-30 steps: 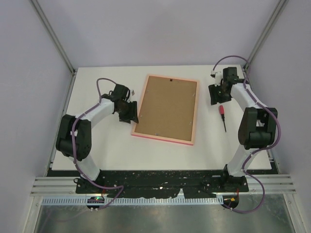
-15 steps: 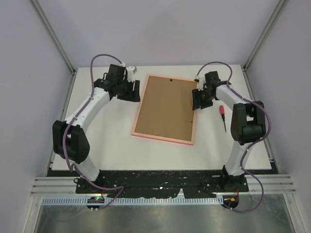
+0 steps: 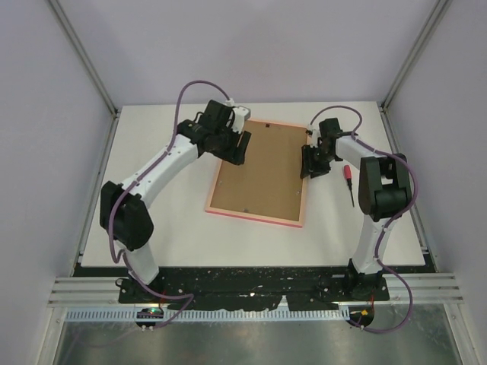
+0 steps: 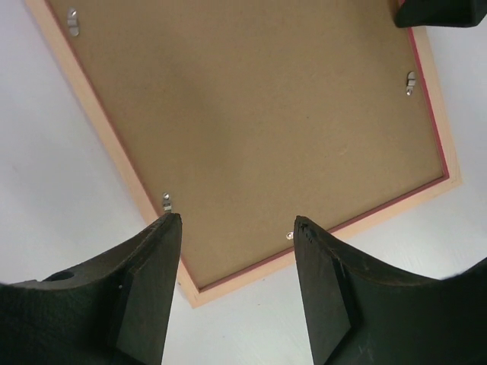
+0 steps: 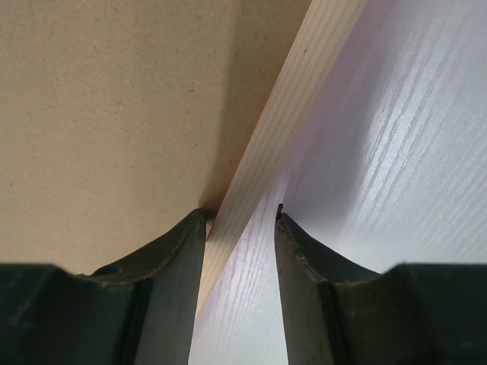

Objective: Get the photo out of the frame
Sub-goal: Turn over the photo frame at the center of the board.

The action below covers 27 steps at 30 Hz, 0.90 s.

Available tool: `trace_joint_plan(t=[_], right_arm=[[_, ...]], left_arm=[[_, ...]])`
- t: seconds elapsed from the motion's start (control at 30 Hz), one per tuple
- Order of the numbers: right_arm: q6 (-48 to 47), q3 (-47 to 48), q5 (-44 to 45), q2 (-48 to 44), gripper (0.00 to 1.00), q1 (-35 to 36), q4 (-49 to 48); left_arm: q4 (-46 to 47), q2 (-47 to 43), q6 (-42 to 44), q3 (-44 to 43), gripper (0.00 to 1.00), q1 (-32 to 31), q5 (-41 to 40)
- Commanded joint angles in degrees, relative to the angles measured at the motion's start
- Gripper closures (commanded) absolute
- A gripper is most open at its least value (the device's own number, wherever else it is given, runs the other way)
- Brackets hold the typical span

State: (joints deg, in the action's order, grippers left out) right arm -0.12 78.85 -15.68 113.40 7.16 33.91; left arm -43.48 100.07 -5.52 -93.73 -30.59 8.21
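Observation:
The frame (image 3: 255, 218) lies face down on the white table, its salmon-pink back rim around a brown backing board (image 3: 262, 167). The photo is hidden beneath that board. My left gripper (image 3: 236, 148) hovers open over the frame's far left corner; in the left wrist view its fingertips (image 4: 236, 219) bracket the near left corner of the rim (image 4: 118, 152), with nothing between them. My right gripper (image 3: 308, 163) is at the frame's right edge. Its open jaws (image 5: 240, 211) straddle the pale rim (image 5: 281, 114), one finger over the board (image 5: 99, 114), the other over the table.
A red-handled screwdriver (image 3: 348, 182) lies on the table just right of the frame, beside the right arm. Small metal retaining clips (image 4: 166, 201) (image 4: 410, 82) sit along the board's edges. White walls enclose the table on three sides.
The left arm swung from the frame's left side up over its far left corner, and its jaws widened. The right gripper moved left onto the frame's right edge, and its jaws narrowed a little.

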Motion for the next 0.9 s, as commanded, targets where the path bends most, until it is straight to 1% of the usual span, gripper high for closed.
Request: trace_joint_plan(t=[0.0, 0.17, 0.2, 0.23, 0.27, 0.3, 0.4, 0.53, 0.67, 0.87], right_arm=[[2.8, 0.0, -0.9, 1.1, 0.58, 0.3, -1.6], [4.7, -0.2, -3.6, 2.6, 0.7, 0.3, -1.7], [5.1, -0.3, -3.8, 2.7, 0.75, 0.3, -1.7], [5.3, -0.4, -4.8, 2.9, 0.77, 0.3, -1.7], [5.8, -0.5, -5.4, 2.9, 0.88, 0.2, -1.7], [6.2, -0.7, -6.7, 2.7, 0.92, 0.1, -1.7], [8.0, -0.9, -11.4, 1.7, 0.92, -0.3, -1.8], [10.4, -1.1, -15.3, -1.3, 0.92, -0.8, -2.8], [11.9, -0.4, -17.7, -4.8, 0.92, -1.2, -2.9], [12.6, -0.2, -18.8, -7.1, 0.92, -1.4, -2.5]], left_arm=[[-2.7, 5.1, 0.0, -7.3, 0.37, -4.0, -3.5], [-7.7, 13.0, -4.5, -17.8, 0.37, -8.3, -6.4], [-9.2, 14.7, -5.6, -20.5, 0.37, -9.1, -6.6], [-10.7, 16.7, -6.5, -23.6, 0.37, -9.6, -6.4], [-12.1, 18.2, -7.2, -25.4, 0.37, -10.2, -6.1], [-12.9, 19.8, -7.9, -27.8, 0.37, -10.6, -6.0], [-13.7, 22.1, -8.5, -30.7, 0.37, -12.6, -5.1], [-14.3, 23.8, -8.6, -33.1, 0.37, -15.2, -3.4], [-14.3, 24.7, -8.6, -33.8, 0.37, -17.6, -3.1], [-14.3, 26.8, -9.0, -34.1, 0.37, -21.3, -4.2]])
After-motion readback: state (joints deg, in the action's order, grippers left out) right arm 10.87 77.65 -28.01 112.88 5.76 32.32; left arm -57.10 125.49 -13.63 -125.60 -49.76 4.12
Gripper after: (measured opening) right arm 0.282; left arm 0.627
